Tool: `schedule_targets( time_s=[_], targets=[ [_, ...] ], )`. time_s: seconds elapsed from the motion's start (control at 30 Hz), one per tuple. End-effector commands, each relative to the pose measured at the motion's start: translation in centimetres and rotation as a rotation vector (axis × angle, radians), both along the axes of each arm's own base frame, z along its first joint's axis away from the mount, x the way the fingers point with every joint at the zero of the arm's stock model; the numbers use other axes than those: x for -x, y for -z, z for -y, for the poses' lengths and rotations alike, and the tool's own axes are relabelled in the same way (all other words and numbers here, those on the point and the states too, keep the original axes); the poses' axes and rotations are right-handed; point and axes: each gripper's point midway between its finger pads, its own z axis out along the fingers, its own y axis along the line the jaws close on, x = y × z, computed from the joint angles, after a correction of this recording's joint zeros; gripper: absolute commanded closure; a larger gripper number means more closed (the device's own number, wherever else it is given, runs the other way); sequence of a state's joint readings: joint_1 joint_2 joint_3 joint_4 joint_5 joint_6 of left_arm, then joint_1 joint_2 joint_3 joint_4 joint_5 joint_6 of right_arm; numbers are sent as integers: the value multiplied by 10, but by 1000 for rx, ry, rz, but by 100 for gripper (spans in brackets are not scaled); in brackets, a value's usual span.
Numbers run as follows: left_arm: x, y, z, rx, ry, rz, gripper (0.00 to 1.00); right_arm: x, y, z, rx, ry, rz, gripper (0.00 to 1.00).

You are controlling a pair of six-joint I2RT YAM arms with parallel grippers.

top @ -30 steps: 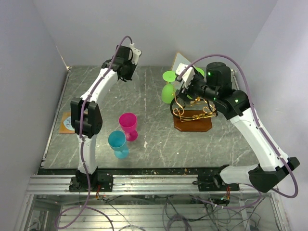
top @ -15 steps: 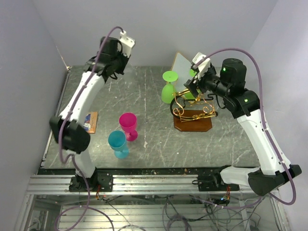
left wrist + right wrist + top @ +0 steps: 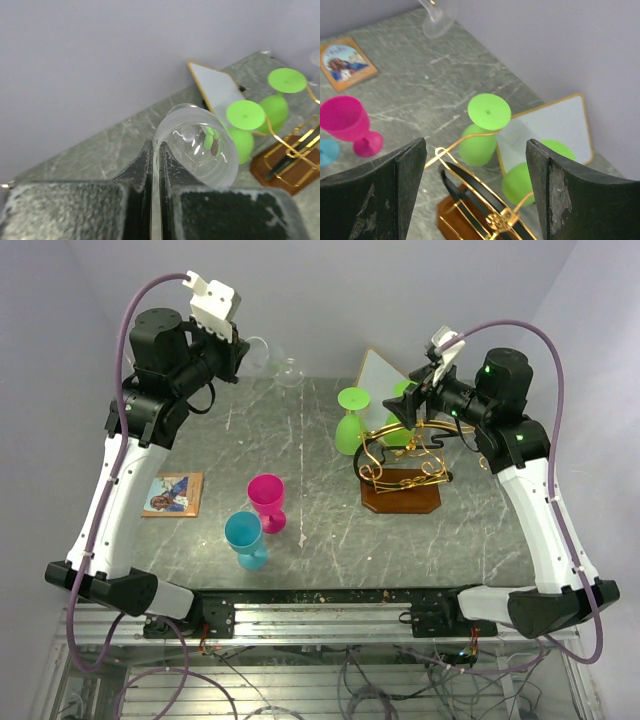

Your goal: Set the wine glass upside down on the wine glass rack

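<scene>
Two views, left wrist and top external, show left fingers (image 3: 137, 172) pinching the wine glass (image 3: 200, 145) rim; right fingers (image 3: 400, 190) stand wide.

Soft, even and fairly bright light fills the scene; shadows on the desk (image 3: 340, 540) are faint. The clear wine glass (image 3: 200, 150) shows small glare spots, and the left end effector (image 3: 155, 165) at 6 o'clock looks blurred.

On the table: 2 green glasses (image 3: 476, 147), 1 pink glass (image 3: 267, 498), 1 blue glass (image 3: 244, 537), 1 gold rack (image 3: 400, 468), 1 white panel (image 3: 378, 375), 1 picture card (image 3: 172, 494).
</scene>
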State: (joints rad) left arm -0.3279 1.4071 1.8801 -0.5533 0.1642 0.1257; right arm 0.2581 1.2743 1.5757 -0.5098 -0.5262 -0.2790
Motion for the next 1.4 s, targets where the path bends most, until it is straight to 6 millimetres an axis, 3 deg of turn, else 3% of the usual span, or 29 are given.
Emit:
schedule_targets(
  time_s=[0.0, 0.2, 0.33, 0.7, 1.23, 1.37],
  targets=[
    [24, -24, 25, 176, 146, 8, 93, 4, -15, -20, -171, -98, -59, 20],
    [47, -50, 43, 345, 264, -6, 93, 14, -14, -47, -367, -239, -215, 22],
    [54, -58, 51, 404, 315, -22, 93, 11, -12, -52, -432, -238, -281, 22],
    [59, -58, 60, 459, 372, -72, 93, 5, 3, -72, -509, -288, -398, 26],
    [47, -36, 70, 454, 381, -114, 93, 0, 0, -85, -526, -283, -426, 55],
    [46, -30, 73, 449, 386, -125, 93, -8, 4, -85, -531, -254, -431, 68]
  ],
)
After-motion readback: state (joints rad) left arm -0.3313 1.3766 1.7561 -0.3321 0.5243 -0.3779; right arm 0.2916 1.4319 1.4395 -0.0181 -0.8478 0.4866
